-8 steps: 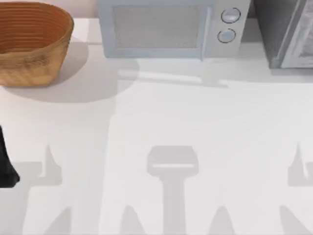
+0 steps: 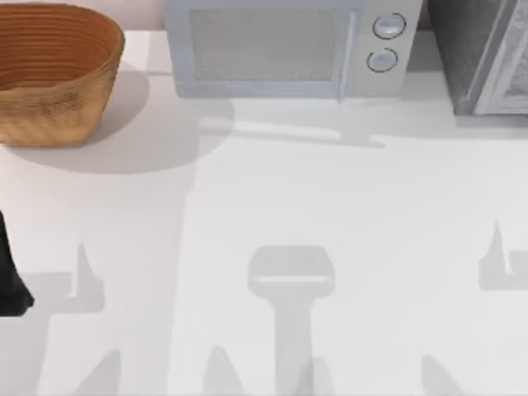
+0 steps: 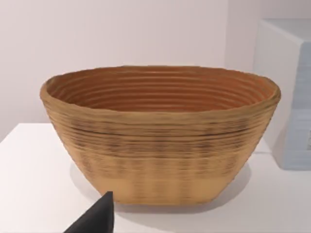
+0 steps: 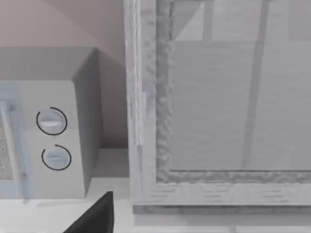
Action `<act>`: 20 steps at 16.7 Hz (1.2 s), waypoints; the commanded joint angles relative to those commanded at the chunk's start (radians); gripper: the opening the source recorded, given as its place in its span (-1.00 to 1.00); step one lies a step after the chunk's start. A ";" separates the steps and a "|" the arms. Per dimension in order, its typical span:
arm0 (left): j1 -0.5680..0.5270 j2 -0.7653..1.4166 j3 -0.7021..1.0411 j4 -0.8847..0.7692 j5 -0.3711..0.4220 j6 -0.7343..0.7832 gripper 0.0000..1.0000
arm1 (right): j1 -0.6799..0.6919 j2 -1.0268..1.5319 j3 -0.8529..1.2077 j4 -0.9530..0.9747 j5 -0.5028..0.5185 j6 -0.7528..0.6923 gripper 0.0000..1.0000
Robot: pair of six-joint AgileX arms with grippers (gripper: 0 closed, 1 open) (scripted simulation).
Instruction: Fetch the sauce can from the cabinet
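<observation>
On the table [image 2: 330, 214], three things stand in one row along the far edge. The basket [image 2: 54, 70] is at the far left corner, the microwave [image 2: 289, 49] is at the middle of the far edge, and the cabinet [image 2: 483, 54] is at the far right corner. The microwave stands between the basket and the cabinet, apart from both. The two knobs [image 2: 384, 41] are on the microwave's right end, one above the other, on the side nearer the cabinet. My left arm [image 2: 10, 276] is at the left edge, in front of the basket.
</observation>
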 joint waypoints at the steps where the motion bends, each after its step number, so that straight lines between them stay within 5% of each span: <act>1: 0.000 0.000 0.000 0.000 0.000 0.000 1.00 | 0.008 0.056 0.073 -0.017 0.008 0.001 1.00; 13: 0.000 0.000 0.000 0.000 0.000 0.000 1.00 | 0.125 0.898 1.178 -0.299 0.126 0.009 1.00; 20: 0.000 0.000 0.000 0.000 0.000 0.000 1.00 | 0.159 1.140 1.512 -0.369 0.163 0.012 1.00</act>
